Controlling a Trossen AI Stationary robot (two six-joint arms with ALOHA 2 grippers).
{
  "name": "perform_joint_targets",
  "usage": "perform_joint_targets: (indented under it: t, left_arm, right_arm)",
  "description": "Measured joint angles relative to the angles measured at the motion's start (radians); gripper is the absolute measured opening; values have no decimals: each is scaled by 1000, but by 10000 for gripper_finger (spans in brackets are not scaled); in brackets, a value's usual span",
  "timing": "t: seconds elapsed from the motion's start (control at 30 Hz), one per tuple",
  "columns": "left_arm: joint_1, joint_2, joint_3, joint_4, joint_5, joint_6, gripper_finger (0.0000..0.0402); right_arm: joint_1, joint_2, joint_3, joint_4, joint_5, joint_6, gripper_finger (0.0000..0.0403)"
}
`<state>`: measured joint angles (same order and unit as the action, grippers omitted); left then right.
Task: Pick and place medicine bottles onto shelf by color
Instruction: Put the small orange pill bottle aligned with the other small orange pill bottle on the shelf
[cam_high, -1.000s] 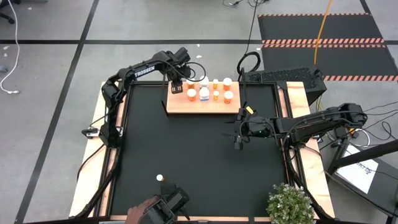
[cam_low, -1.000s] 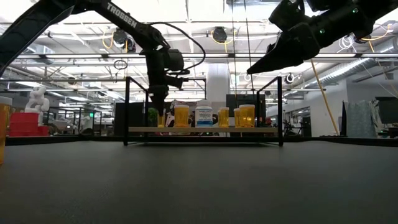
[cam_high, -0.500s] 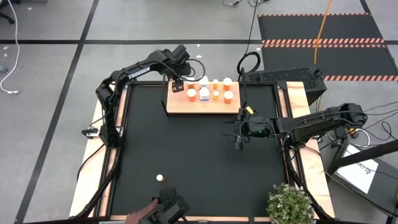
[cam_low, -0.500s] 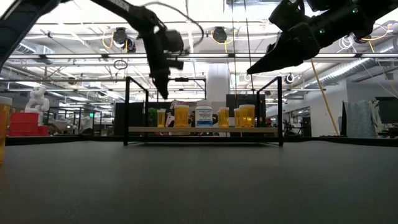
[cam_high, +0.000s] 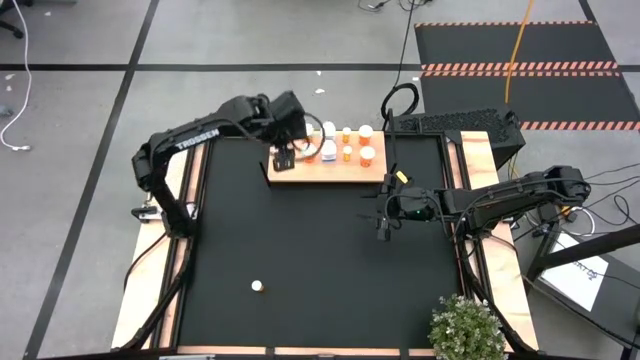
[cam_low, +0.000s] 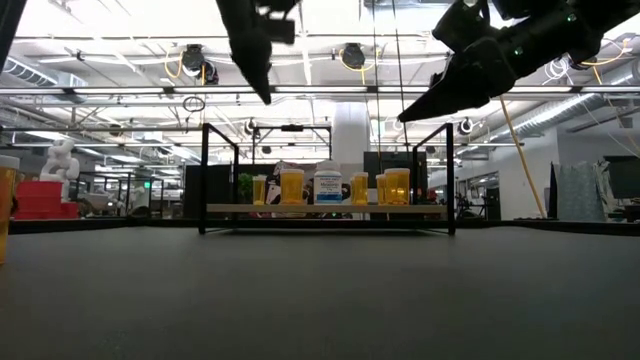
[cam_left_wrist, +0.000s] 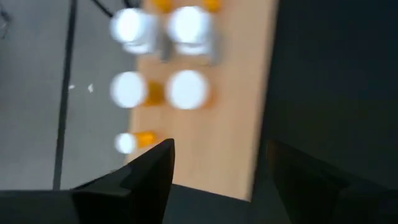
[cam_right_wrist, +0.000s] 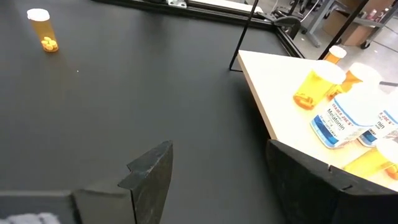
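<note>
1. Nearest the front edge of the bench, a lone orange bottle stands upright on the black mat. Its white cap faces up, so its long axis is vertical. In the right wrist view it shows as a small amber bottle with pills at its bottom.

2. The right claw hangs above the mat at mid-depth, its fingers apart and empty. From it the lone orange bottle lies toward the front and toward the left arm's side, well apart. I judge that this claw is the nearer of the two.

3. The left claw hovers over the left end of the shelf, fingers apart, nothing between them. The lone orange bottle lies well apart from it, toward the front.

4. Farthest back, the shelf carries the other bottles, all upright with caps up: orange ones and larger white ones. The white ones stand in the middle.
</note>
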<state>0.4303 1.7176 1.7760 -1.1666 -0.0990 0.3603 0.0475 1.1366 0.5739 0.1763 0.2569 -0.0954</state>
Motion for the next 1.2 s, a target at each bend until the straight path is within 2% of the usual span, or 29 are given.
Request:
perform_joint_targets:
  t: [0.23,0.43,0.87,1.1,1.2]
  left_arm:
    - [-200,-40,0,-118,-7,-100,255]
    - [-363,-38,0,-231,-19,-247,255]
    - [-774,-37,0,-273,-182,-542,255]
    - [-986,-37,0,-273,-360,-702,255]
    - [-1070,-37,-6,-269,-404,-762,255]
  right_arm:
    - [0,0,0,-14,0,6,251]
    - [0,0,0,-41,-1,34,251]
    - [60,0,0,-52,-1,120,251]
    - [107,0,0,14,-1,186,251]
    - [137,0,0,65,-1,202,251]
